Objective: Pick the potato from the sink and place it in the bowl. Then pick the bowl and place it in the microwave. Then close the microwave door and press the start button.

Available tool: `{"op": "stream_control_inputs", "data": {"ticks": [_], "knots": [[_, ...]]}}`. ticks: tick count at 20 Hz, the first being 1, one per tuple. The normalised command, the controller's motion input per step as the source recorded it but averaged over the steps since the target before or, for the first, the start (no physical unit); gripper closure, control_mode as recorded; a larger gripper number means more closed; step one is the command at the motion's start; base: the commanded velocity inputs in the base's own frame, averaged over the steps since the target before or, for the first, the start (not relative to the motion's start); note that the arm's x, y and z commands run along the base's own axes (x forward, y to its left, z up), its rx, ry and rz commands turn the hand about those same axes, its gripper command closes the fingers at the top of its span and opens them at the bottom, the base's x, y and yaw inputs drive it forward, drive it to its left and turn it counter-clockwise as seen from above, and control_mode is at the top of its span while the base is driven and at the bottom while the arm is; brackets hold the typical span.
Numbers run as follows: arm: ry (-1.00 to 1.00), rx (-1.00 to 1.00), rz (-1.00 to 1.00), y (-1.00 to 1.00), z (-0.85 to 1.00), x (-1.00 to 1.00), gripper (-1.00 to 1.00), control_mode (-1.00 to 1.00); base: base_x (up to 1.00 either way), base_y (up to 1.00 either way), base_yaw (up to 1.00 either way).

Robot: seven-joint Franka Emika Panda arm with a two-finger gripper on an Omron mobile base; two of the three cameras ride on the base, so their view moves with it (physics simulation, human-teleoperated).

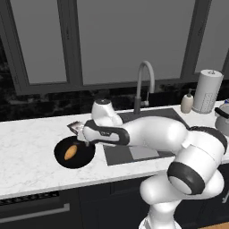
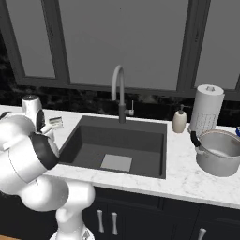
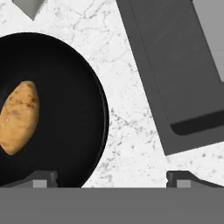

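Observation:
The orange-tan potato (image 1: 70, 153) (image 3: 18, 117) lies inside the glossy black bowl (image 1: 82, 157) (image 3: 70, 109). The bowl stands on the white marble counter just left of the dark grey sink (image 1: 147, 154) (image 2: 117, 140) (image 3: 175, 65). My gripper (image 1: 85, 143) (image 3: 111, 177) hangs open just above the bowl's right rim, nothing between its fingers. One fingertip (image 3: 43, 178) is over the bowl's edge, the other (image 3: 179, 178) over bare counter beside the sink. The sink basin is empty under its gooseneck faucet (image 1: 144, 85) (image 2: 119, 89). The microwave and its door are out of view.
A paper towel roll (image 1: 208, 91) (image 2: 206, 110) and a soap dispenser (image 1: 187, 102) (image 2: 179, 121) stand right of the sink. A steel pot (image 2: 218, 152) sits at the far right. My arm stretches across the sink's front. A small grey object (image 3: 30, 6) lies beyond the bowl.

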Motion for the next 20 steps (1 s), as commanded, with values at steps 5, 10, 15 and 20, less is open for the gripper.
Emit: {"op": "stream_control_inputs", "data": {"ticks": [5,10,15,20], "knots": [[0.06,0.01,0.0,-0.16,0.0,0.12,-1.0,-1.0,0.0,0.0,0.0],[0.03,0.0,0.0,0.0,-0.03,0.31,-1.0,-1.0,0.0,0.0,0.0],[0.06,-0.01,0.0,0.04,-0.16,0.32,-1.0,-1.0,0.0,0.0,0.0],[0.03,-0.01,0.0,0.04,-0.15,0.19,-1.0,-1.0,0.0,0.0,0.0]]}}
